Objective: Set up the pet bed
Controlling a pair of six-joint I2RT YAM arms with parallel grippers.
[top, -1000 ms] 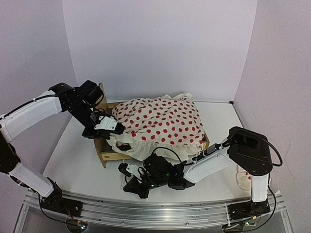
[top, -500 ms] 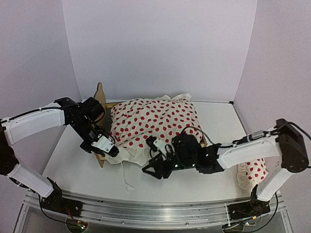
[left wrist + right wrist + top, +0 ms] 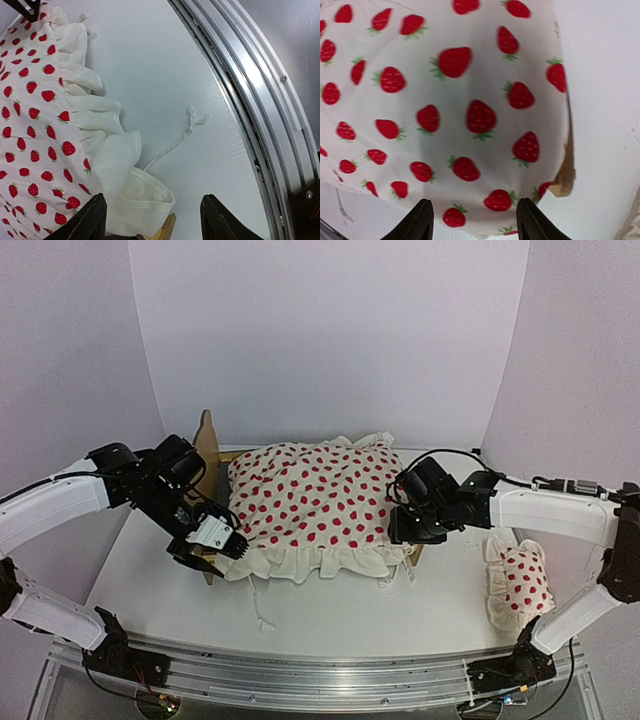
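Observation:
The pet bed shows only its wavy plywood headboard (image 3: 207, 435) at the left and a wooden corner (image 3: 163, 233); a white strawberry-dotted ruffled duvet (image 3: 315, 500) covers the rest. My left gripper (image 3: 222, 552) hovers open at the duvet's near left corner. In the left wrist view the folded ruffle corner (image 3: 142, 200) lies loose beside the left finger (image 3: 92, 222), and nothing is gripped. At the bed's right end my right gripper (image 3: 402, 528) also stands open just above the duvet (image 3: 455, 100). A strip of wood (image 3: 566, 175) peeks out at the duvet's edge.
A small strawberry-dotted pillow (image 3: 518, 580) lies on the table at the far right, by the right arm's base. A thin white cord (image 3: 172, 147) trails from the duvet onto the table. The metal rail (image 3: 250, 85) runs along the near edge. Walls stand close on three sides.
Both grippers opened and released the duvet, which now lies spread over the bed. The right arm swung from the table's front up to the bed's right end.

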